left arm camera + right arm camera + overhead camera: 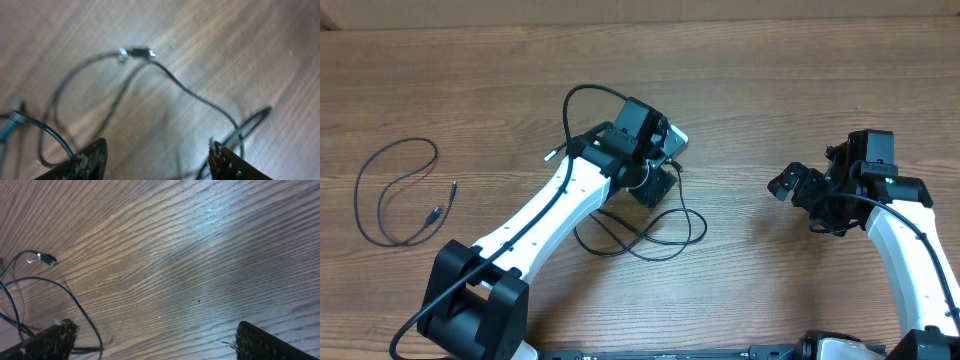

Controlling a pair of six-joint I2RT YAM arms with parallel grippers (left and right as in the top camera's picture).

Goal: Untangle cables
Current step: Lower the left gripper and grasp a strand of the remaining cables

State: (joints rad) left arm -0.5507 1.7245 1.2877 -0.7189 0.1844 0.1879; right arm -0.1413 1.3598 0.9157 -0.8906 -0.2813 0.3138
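the left gripper [655, 183] hangs over the wooden table [770, 70], its fingers [92, 160] spread with nothing between them. directly beneath it lie the tangled cables [655, 238] in loose loops, a silver-tipped plug [137, 52] among them. well off to its left rests a separate cable [390, 190]. well off to its right, the right gripper [790, 185] stands wide apart and empty.

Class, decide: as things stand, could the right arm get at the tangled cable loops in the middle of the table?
Probably yes: only bare wood lies between the open right gripper and the cable loops' near side.
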